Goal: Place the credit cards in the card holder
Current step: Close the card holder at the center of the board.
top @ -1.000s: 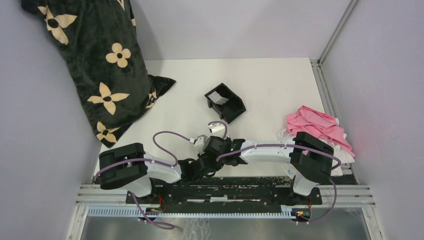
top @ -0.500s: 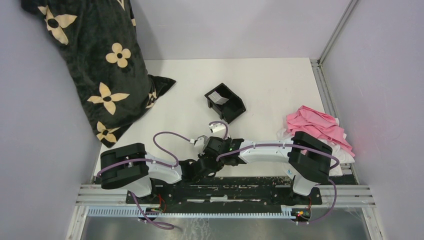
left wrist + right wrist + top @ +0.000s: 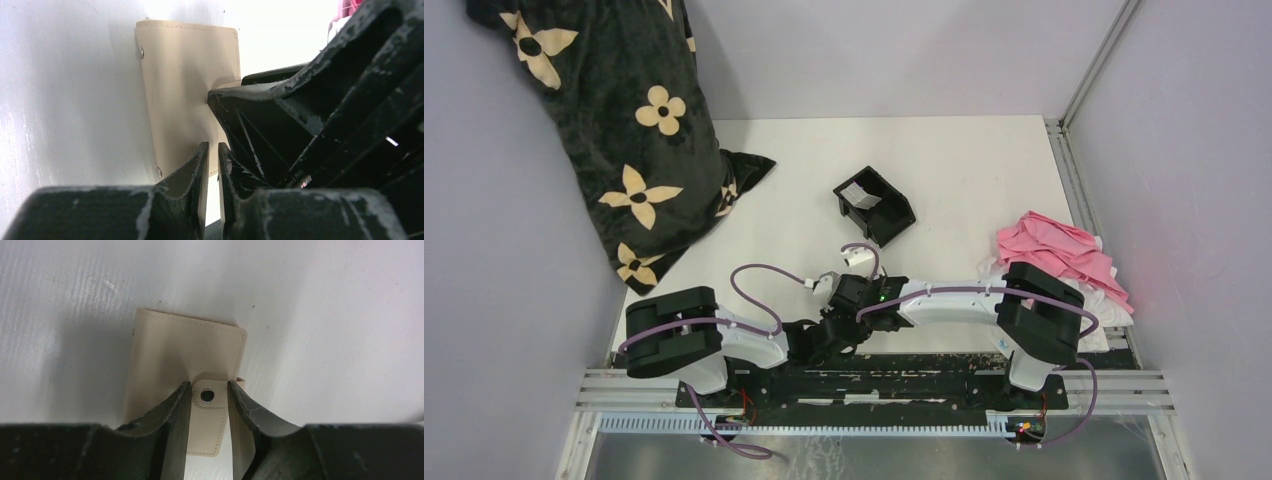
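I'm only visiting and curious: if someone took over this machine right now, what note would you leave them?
Left claw: nearly closed at the card holder's edge; I cannot tell whether it pinches it.
Right claw: fingers flank the holder's snap tab; I cannot tell whether it grips it.
The tan card holder lies flat on the white table, under both claws.
One pale card sits in the black tray; no other cards are in view.
Done: no card is visibly in the holder.
Left: open the holder and load the cards.
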Available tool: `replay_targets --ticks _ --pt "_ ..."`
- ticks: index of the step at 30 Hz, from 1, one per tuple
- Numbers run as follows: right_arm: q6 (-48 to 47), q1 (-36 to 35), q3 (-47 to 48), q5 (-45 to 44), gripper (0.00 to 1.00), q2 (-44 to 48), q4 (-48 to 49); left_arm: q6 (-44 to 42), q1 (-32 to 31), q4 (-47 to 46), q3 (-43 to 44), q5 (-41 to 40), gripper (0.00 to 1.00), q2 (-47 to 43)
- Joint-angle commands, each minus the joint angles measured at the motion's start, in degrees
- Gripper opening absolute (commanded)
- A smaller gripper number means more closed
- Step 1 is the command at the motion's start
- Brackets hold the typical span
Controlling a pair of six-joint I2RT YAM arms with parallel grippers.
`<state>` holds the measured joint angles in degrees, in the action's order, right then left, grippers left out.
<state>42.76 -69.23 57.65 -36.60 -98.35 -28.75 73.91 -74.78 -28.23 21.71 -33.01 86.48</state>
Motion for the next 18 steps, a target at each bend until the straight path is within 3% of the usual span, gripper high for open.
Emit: replay_targets --ticks 1,8,18 --pt "0.5 -5.1 2.7 -1.9 0.41 -1.3 -1.8 1.4 -0.3 5.6 0.4 5.7 0.2 2.1" --pt "0.4 -5.9 4.0 -1.8 0.49 -2.4 -2.5 1.5 -0.4 5.6 -0.2 5.3 0.2 1.2" --pt "0.2 -6.6 5.0 -1.4 0.49 -2.3 -2.3 0.9 -0.4 6.1 -0.4 4.3 0.2 0.0"
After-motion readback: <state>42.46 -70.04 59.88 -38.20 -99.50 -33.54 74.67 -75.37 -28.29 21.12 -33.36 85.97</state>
